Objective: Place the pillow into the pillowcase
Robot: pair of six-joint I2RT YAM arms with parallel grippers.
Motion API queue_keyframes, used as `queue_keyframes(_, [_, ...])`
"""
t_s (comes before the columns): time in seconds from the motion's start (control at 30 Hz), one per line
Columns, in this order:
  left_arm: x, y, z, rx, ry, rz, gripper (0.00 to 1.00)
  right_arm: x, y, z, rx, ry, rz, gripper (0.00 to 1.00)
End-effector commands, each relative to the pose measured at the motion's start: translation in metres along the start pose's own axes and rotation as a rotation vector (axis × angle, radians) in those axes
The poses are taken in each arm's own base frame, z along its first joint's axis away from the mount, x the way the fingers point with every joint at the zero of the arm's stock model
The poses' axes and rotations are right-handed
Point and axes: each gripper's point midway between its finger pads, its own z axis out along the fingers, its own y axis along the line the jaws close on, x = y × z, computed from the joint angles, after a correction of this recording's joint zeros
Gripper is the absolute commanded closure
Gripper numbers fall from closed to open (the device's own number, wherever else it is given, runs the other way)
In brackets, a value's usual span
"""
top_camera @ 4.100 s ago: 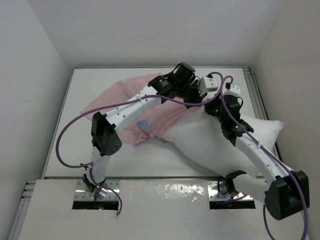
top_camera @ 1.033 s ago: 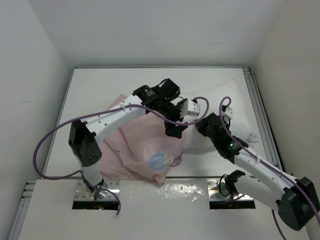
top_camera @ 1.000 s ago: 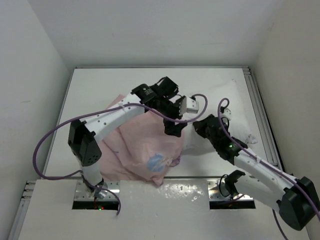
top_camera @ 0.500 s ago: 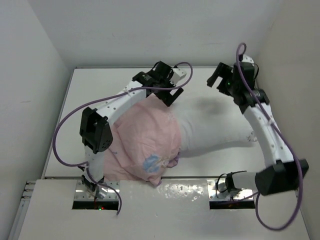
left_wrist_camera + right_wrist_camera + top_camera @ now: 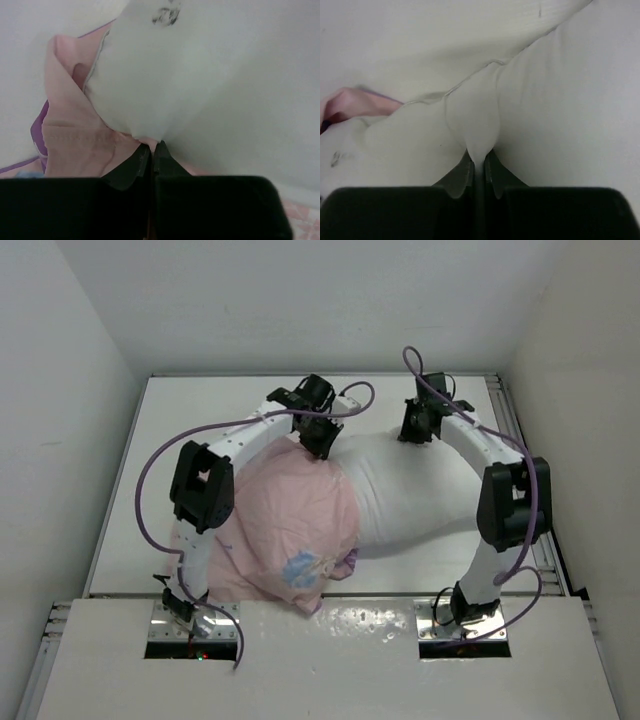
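Two sets of fingers are shown gripping cloth at the far side of a large white puffy pillow (image 5: 420, 490). The pillow is laid on the white bench (image 5: 200, 410), its left part sheathed in a thin pale pink fabric pillowcase (image 5: 290, 520). The left fingers (image 5: 131, 167) are closed tight on the pillowcase's hemmed rim. A fold of pillow is pinched between the right fingers (image 5: 457, 177).

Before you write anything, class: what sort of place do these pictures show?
Most likely a robot lab test cell, not a bedroom: a bare white table boxed in by plain white walls, a cabled left arm and right arm bolted at its near edge, a pillow and pillowcase as the workpieces.
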Motion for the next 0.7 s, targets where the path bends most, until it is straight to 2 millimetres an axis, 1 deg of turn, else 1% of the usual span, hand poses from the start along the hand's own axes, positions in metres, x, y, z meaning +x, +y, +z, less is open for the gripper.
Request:
queue_keyframes(0.0, [-0.010,-0.007,0.000,0.110,0.005,0.007,1.00,0.026,0.024,-0.022,-0.098,0.060,0.038,1.00])
queue_keyframes(0.03, [-0.023,0.006,-0.005,0.052,-0.023,0.015,1.00,0.015,0.028,-0.030,-0.114,0.020,0.047,1.00])
queue_keyframes(0.07, [-0.041,0.019,-0.009,-0.002,-0.065,0.023,1.00,-0.007,0.035,-0.049,-0.134,-0.071,0.053,1.00])
queue_keyframes(0.1, [-0.063,0.033,-0.023,-0.076,-0.121,0.035,1.00,-0.019,0.041,-0.062,-0.146,-0.129,0.050,1.00])
queue_keyframes(0.13, [-0.104,0.055,-0.059,-0.208,-0.241,0.059,1.00,-0.038,0.047,-0.077,-0.163,-0.222,0.053,1.00])
queue_keyframes(0.17, [-0.133,0.066,-0.084,-0.283,-0.344,0.078,1.00,-0.051,0.051,-0.094,-0.176,-0.299,0.054,1.00])
queue_keyframes(0.2, [-0.154,0.072,-0.111,-0.345,-0.427,0.096,1.00,-0.067,0.058,-0.133,-0.187,-0.427,0.047,1.00])
queue_keyframes(0.23, [-0.170,0.073,-0.152,-0.422,-0.516,0.126,1.00,-0.074,0.064,-0.148,-0.210,-0.515,0.040,1.00])
queue_keyframes(0.27, [-0.193,0.073,-0.179,-0.476,-0.629,0.158,1.00,-0.077,0.068,-0.166,-0.224,-0.585,0.015,1.00])
queue_keyframes(0.3, [-0.202,0.065,-0.198,-0.515,-0.679,0.191,1.00,-0.075,0.083,-0.207,-0.282,-0.687,-0.007,1.00])
queue_keyframes(0.33, [-0.205,0.059,-0.227,-0.585,-0.735,0.249,1.00,-0.068,0.077,-0.208,-0.253,-0.745,-0.023,1.00])
queue_keyframes(0.37, [-0.206,0.051,-0.236,-0.600,-0.739,0.279,1.00,-0.055,0.089,-0.218,-0.290,-0.769,-0.045,1.00])
queue_keyframes(0.4, [-0.209,0.034,-0.239,-0.579,-0.739,0.324,1.00,-0.045,0.086,-0.237,-0.310,-0.809,-0.043,1.00])
queue_keyframes(0.43, [-0.202,0.024,-0.236,-0.535,-0.712,0.337,1.00,-0.029,0.082,-0.226,-0.301,-0.817,-0.036,1.00])
queue_keyframes(0.47, [-0.195,0.016,-0.226,-0.489,-0.688,0.348,1.00,-0.008,0.094,-0.224,-0.339,-0.793,-0.056,1.00])
queue_keyframes(0.5, [-0.190,-0.003,-0.225,-0.407,-0.696,0.392,1.00,0.016,0.090,-0.210,-0.338,-0.756,-0.068,1.00])
queue_keyframes(0.53, [-0.179,-0.011,-0.211,-0.369,-0.660,0.409,1.00,0.032,0.090,-0.201,-0.338,-0.719,-0.060,1.00])
queue_keyframes(0.57, [-0.151,-0.018,-0.173,-0.314,-0.553,0.425,1.00,0.054,0.097,-0.193,-0.361,-0.671,-0.083,0.99])
queue_keyframes(0.6, [-0.137,-0.023,-0.169,-0.299,-0.527,0.427,1.00,0.076,0.094,-0.179,-0.349,-0.615,-0.108,0.75])
queue_keyframes(0.63, [-0.124,-0.023,-0.156,-0.289,-0.498,0.425,1.00,0.085,0.097,-0.180,-0.373,-0.599,-0.118,0.57])
queue_keyframes(0.67, [-0.086,-0.022,-0.121,-0.252,-0.400,0.412,1.00,0.093,0.105,-0.185,-0.408,-0.589,-0.144,0.37])
